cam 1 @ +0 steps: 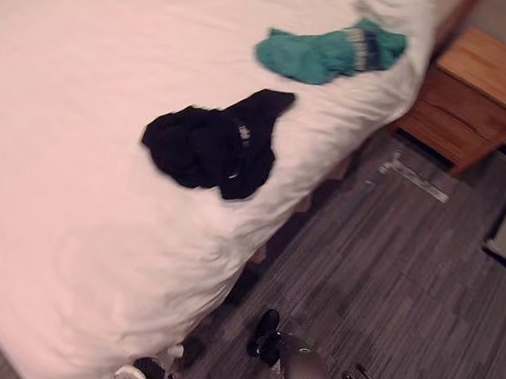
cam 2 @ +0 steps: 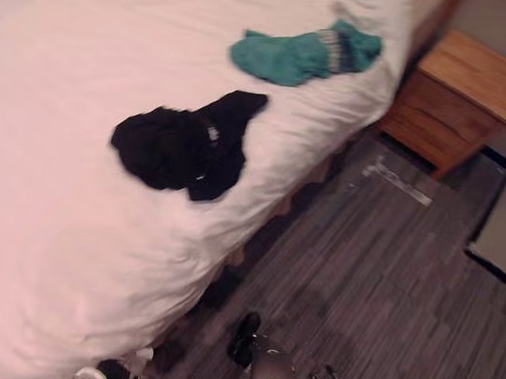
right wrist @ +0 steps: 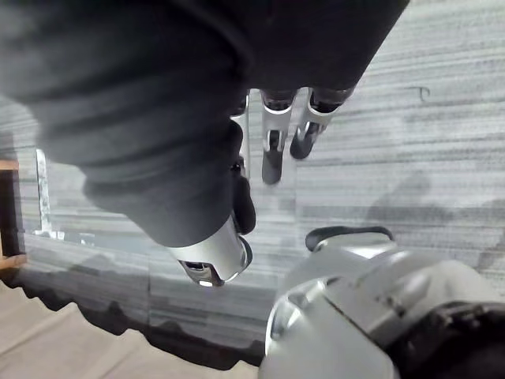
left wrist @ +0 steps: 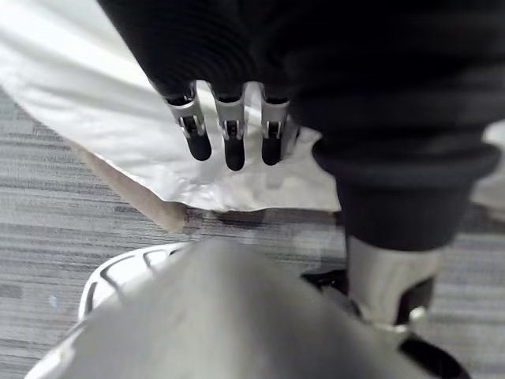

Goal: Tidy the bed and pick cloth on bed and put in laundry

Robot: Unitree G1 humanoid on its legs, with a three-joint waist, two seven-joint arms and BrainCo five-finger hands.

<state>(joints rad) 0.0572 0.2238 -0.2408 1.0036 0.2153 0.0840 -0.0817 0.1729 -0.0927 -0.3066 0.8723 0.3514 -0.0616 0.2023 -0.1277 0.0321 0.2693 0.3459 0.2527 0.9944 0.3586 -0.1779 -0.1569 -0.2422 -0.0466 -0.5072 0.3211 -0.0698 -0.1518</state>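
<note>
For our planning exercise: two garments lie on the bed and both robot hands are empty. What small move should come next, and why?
Probably lift the left robot hand toward the black garment: it lies nearer than the teal garment, and the bed is on that side. Both hands hang open, the right robot hand over the floor.

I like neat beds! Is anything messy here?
Yes. Two clothes lie crumpled on the white bed: a black cloth near its floor-side edge, and a teal cloth farther up, near the nightstand. They belong in the laundry.
</note>
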